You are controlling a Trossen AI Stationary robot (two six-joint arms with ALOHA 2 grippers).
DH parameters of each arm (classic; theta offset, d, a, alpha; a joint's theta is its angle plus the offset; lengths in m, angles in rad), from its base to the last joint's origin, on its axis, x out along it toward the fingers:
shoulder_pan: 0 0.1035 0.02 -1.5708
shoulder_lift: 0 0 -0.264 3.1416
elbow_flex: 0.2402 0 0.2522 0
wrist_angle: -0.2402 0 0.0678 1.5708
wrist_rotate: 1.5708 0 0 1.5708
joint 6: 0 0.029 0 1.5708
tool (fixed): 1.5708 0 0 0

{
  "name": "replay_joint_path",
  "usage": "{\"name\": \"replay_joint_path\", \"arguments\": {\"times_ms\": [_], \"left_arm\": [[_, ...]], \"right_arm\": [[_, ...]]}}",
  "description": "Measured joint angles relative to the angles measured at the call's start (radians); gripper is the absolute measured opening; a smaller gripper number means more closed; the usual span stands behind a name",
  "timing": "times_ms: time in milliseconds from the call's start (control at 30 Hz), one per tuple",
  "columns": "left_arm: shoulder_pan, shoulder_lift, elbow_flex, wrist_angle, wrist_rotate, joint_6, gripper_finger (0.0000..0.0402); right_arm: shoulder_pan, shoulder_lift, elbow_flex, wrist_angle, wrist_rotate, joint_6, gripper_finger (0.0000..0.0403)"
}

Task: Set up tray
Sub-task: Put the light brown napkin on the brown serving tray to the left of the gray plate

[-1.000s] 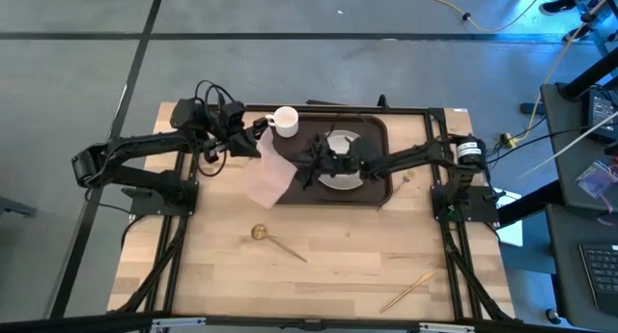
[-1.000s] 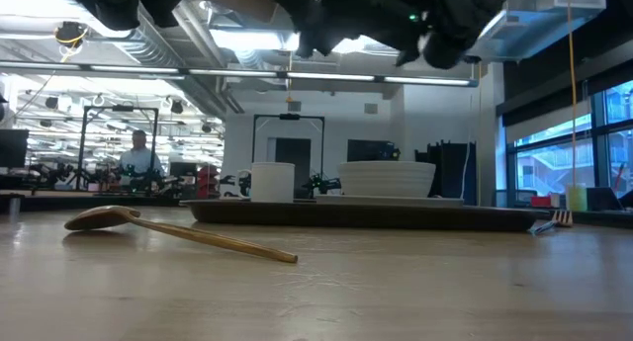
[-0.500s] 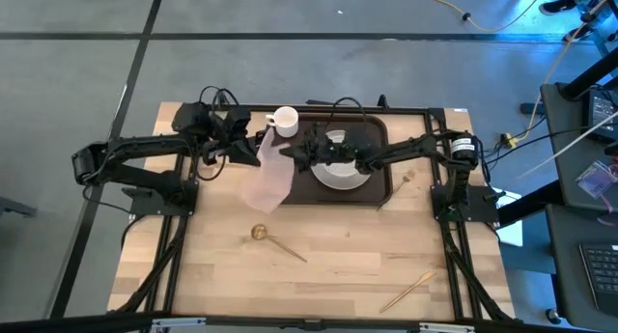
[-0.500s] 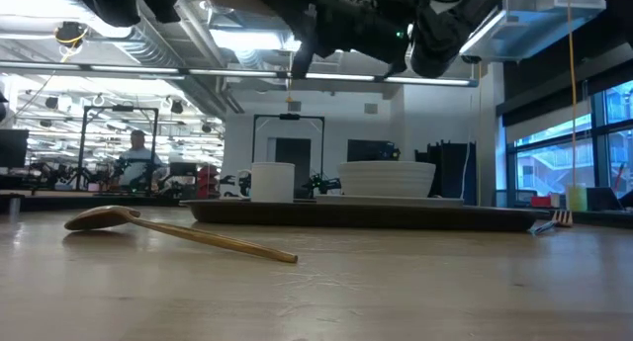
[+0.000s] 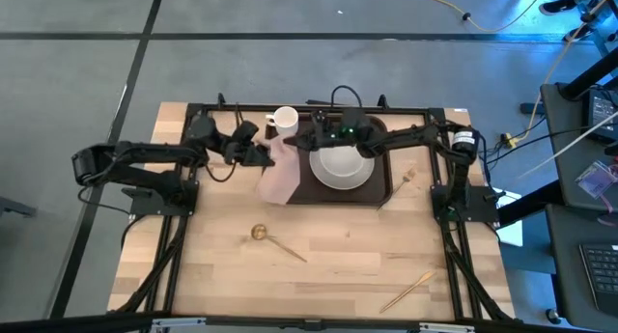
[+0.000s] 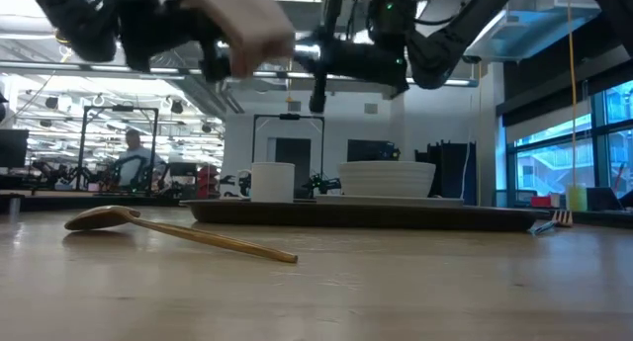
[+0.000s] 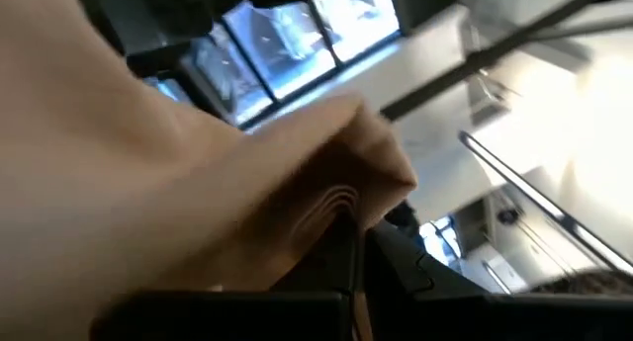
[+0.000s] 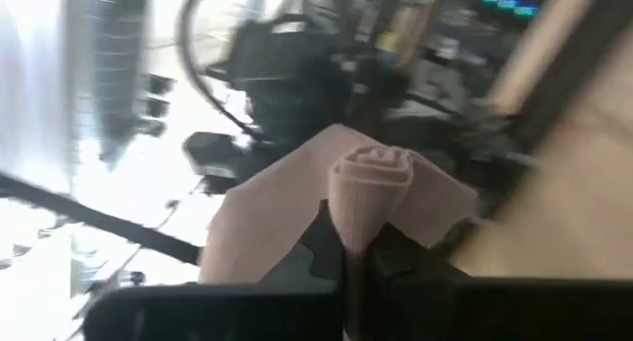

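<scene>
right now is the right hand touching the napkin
Touching. In the right wrist view the right hand pinches a bunched fold of the napkin between its shut fingers. The high view shows the napkin hanging loose from both hands, with the left hand close to the right.

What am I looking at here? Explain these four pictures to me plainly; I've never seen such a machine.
This is a robot with two dark arms mounted at a wooden table. One picture looks straight down from above, one looks level across the table top, and two come from cameras on the arms' wrists. The left gripper and the right gripper each pinch the same pink napkin in their fingers, holding it in the air over the left end of a brown tray. On the tray are a white dish and a white cup. A golden spoon lies on the table.
</scene>
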Motion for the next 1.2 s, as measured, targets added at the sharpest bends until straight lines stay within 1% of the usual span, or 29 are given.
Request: {"name": "replay_joint_path", "arguments": {"times_ms": [200, 333, 433, 600, 733, 867, 967, 1067, 1200], "left_arm": [[0.01, 0.0, -0.108, -0.001, -0.041, 0.034, 0.0004], [0.015, 0.0, -0.158, -0.045, -0.089, 0.074, 0.0004], [0.017, 0.0, -0.183, -0.121, -0.138, 0.105, 0.0004], [0.017, 0.0, -0.192, -0.301, -0.231, 0.171, 0.0004], [0.017, 0.001, -0.192, -0.386, -0.333, 0.195, 0.0004], [0.017, 0.009, -0.192, -0.444, -0.399, 0.226, 0.0004], [0.018, 0.035, -0.192, -0.453, -0.434, 0.227, 0.0004], [0.018, 0.08, -0.192, -0.453, -0.446, 0.226, 0.0004], [0.021, 0.146, -0.192, -0.433, -0.495, 0.216, 0.0004]], "right_arm": [[-0.035, 0.001, 0.0, -0.215, -0.014, -0.143, 0.0003], [-0.04, 0.001, 0.0, -0.341, 0.043, -0.265, 0.0002], [-0.044, 0.001, 0.0, -0.402, 0.08, -0.341, 0.0002], [-0.045, 0.001, 0.0, -0.474, 0.15, -0.441, 0.0002], [-0.045, 0.0, 0.0, -0.562, 0.214, -0.526, 0.0002], [-0.046, 0.0, 0.0, -0.597, 0.271, -0.601, 0.0002], [-0.046, 0.0, 0.0, -0.595, 0.305, -0.636, 0.0002], [-0.046, 0.0, 0.0, -0.596, 0.312, -0.657, 0.0002], [-0.046, 0.0, 0.0, -0.611, 0.312, -0.683, 0.0002]]}}
